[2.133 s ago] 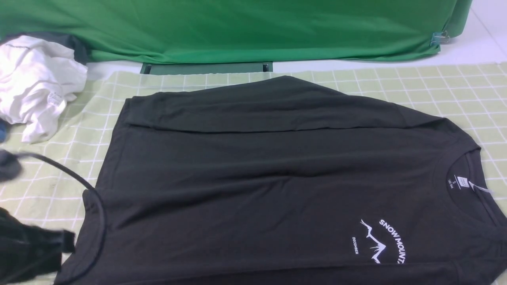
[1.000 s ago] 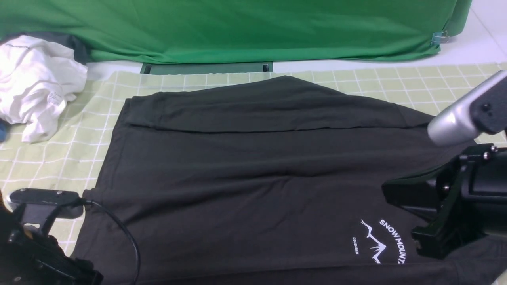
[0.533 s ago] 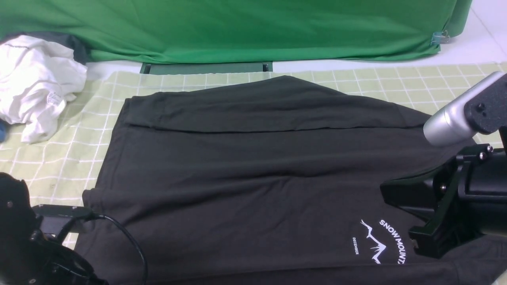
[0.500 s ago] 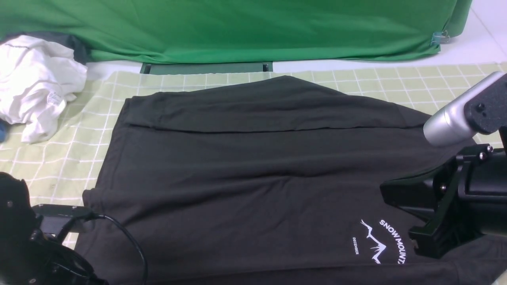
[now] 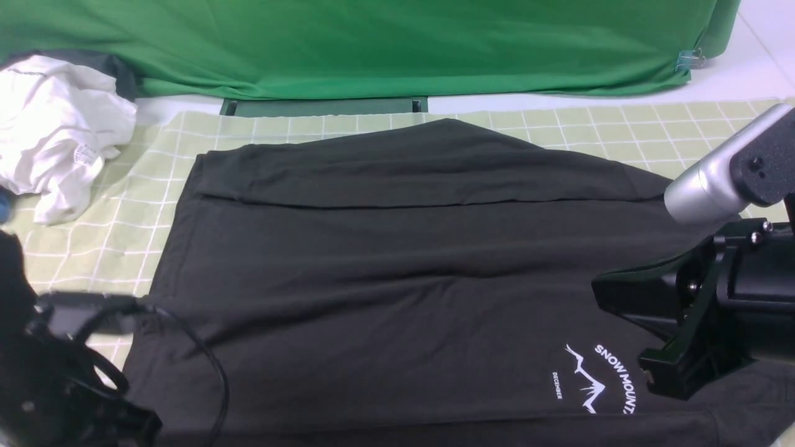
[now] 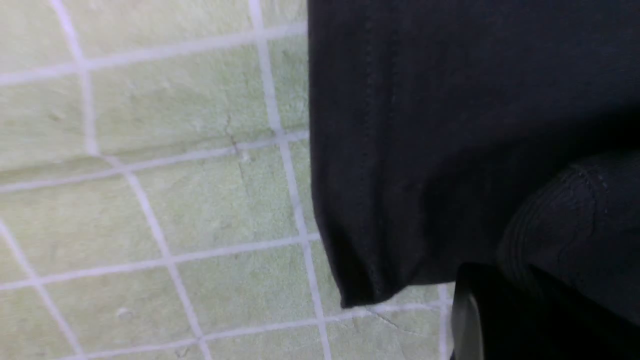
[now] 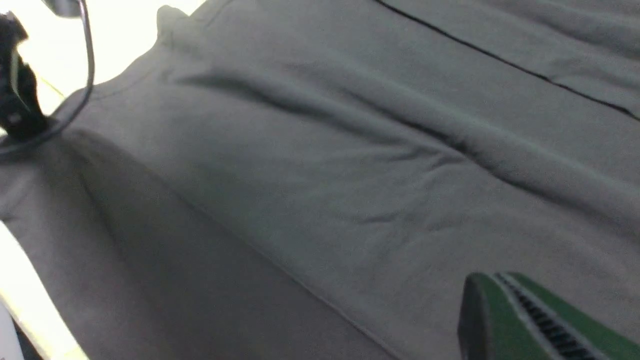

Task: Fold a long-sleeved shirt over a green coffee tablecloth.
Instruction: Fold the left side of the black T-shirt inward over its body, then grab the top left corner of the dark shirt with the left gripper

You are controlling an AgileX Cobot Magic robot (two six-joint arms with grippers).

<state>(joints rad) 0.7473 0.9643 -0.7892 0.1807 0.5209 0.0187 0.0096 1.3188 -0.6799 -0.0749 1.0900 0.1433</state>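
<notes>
**Workpiece.** The long-sleeved shirt (image 5: pixel 397 261), a large black soft cotton garment, lies spread flat on the green coffee tablecloth (image 5: pixel 112 223), a wide pale yellow-green cloth with a thin white grid of squares. The hem points toward the robot's left and the neck end toward its right. The far sleeve is folded inward and lies along the far edge of the body. The white mountain print (image 5: pixel 596 379) reading SNOW MOUNTAIN faces up near the front right.

**Left gripper** (image 6: pixel 475 310). It sits at the near left hem corner of the shirt. Its fingers are drawn together, with a rolled, stitched edge of the black fabric directly on them, so the grip is on the shirt. A thin black cable (image 5: pixel 205 366) loops from the left arm (image 5: pixel 37 385) across the hem area.

**Right gripper** (image 7: pixel 500 290). The green-padded fingers are pressed together with their ridged pads meeting, and no fabric shows between them. It is over the chest of the shirt; it is clear of the fabric. In the front view the right arm (image 5: pixel 714 186) covers the collar region.

**Surroundings.** A crumpled white garment (image 5: pixel 56 130) with a small tag lies at the far left, partly on the tablecloth's corner. A plain deep-green smooth fabric (image 5: pixel 372 43) spans the background beyond the tablecloth
</notes>
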